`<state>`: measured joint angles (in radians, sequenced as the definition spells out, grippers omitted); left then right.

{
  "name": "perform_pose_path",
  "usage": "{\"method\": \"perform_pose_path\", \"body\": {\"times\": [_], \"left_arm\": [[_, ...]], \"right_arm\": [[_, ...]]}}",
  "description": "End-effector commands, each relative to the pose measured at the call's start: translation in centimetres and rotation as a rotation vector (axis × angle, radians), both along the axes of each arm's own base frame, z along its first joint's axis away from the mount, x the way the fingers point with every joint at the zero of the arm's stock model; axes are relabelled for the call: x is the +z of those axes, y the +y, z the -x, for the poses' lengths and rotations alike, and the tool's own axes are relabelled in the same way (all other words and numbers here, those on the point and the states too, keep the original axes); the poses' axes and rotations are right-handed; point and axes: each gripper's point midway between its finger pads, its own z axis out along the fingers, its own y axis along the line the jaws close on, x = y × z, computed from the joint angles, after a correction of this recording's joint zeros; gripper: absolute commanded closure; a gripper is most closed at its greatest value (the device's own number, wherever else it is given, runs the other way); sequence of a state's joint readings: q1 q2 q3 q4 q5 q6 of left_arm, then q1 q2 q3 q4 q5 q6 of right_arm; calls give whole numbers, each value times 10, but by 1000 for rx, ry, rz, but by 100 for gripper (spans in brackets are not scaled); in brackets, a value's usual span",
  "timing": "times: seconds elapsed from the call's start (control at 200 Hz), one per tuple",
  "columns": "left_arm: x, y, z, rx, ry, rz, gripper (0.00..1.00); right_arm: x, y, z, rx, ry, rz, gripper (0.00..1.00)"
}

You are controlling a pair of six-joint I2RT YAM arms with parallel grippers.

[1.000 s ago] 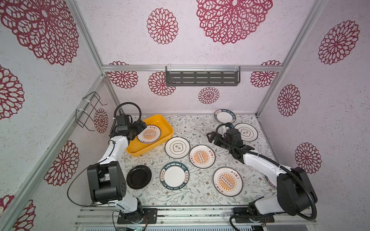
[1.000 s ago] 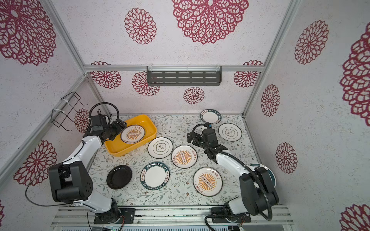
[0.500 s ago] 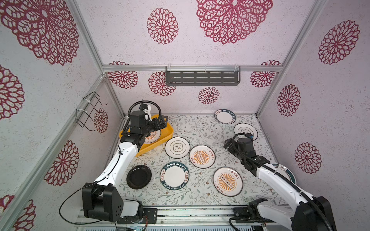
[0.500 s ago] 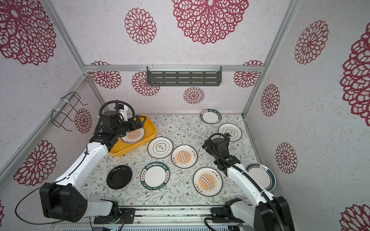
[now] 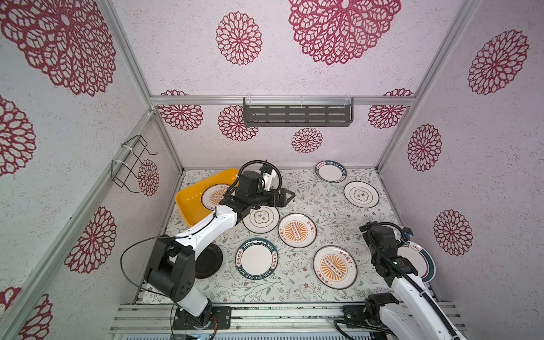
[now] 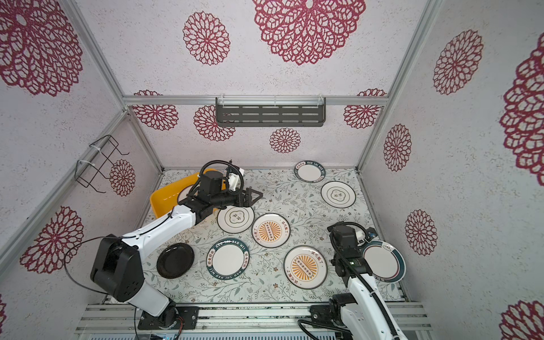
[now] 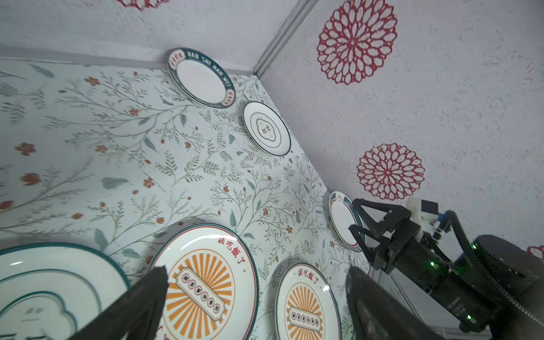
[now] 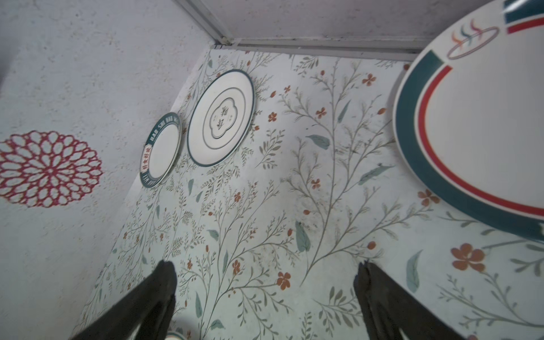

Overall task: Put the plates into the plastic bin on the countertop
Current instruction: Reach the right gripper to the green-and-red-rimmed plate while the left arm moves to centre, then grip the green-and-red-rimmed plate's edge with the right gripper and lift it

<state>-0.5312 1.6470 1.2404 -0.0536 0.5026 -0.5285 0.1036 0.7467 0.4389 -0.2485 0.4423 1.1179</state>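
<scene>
OK, my left gripper (image 5: 284,197) hangs released, empty, beside the bin (image 5: 188,203) with one sunburst plate (image 5: 215,196) inside; right gripper (image 8: 265,266) released too.

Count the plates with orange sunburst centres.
3. The bin plate lies in the yellow bin, partly behind the left arm. The middle plate sits central on the countertop. The front plate sits nearer the front edge. The arm could hide another.

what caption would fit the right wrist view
Open right gripper above the countertop; lettered-rim plate, flower-outline plate and red-banded plate in view, none held.
</scene>
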Motion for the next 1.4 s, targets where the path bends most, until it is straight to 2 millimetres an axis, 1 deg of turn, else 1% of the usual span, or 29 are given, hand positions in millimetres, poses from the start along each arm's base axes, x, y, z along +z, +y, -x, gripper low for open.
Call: {"method": "perform_pose_path", "body": {"times": [0.0,0.075,0.195,0.235,0.31,0.395,0.435,0.54,0.63,0.756,0.941,1.036,1.161,1.251,1.351,1.396], "left_arm": [[19,-33,5,-100,-50,64,3],[12,-41,6,-118,-29,65,3],[7,-50,4,-137,-1,77,0],[9,-52,3,-136,-9,81,0],[10,-54,1,-125,-15,87,0],[9,-57,-1,-126,-10,100,0],[8,-58,-1,-129,-6,103,0],[5,-61,-2,-138,5,105,0],[5,-64,-4,-148,15,109,0],[7,-67,-6,-158,16,108,0],[7,-69,-8,-170,21,95,0],[8,-67,-8,-166,14,91,0],[9,-68,-5,-185,11,94,0],[8,-69,-4,-192,15,95,0],[5,-69,-4,-187,23,90,0],[6,-68,-5,-182,22,90,0]], "right_arm": [[-1,-25,5,-89,39,-3,1],[-3,-46,13,-149,79,2,1],[-17,-75,31,-247,122,-53,1],[-21,-82,36,-270,117,-83,1],[-29,-95,51,-337,127,-119,1],[-40,-105,66,-384,130,-191,1],[-44,-114,75,-418,125,-220,2],[-48,-131,94,-481,101,-260,3],[-49,-141,114,-536,128,-246,4],[-48,-144,120,-550,96,-259,4],[-65,-138,121,-535,90,-322,4],[-75,-136,123,-535,99,-347,5],[-83,-135,121,-514,85,-342,6],[-91,-134,124,-521,101,-340,6],[-98,-132,119,-494,84,-357,7],[-101,-131,116,-483,72,-367,9]]}}
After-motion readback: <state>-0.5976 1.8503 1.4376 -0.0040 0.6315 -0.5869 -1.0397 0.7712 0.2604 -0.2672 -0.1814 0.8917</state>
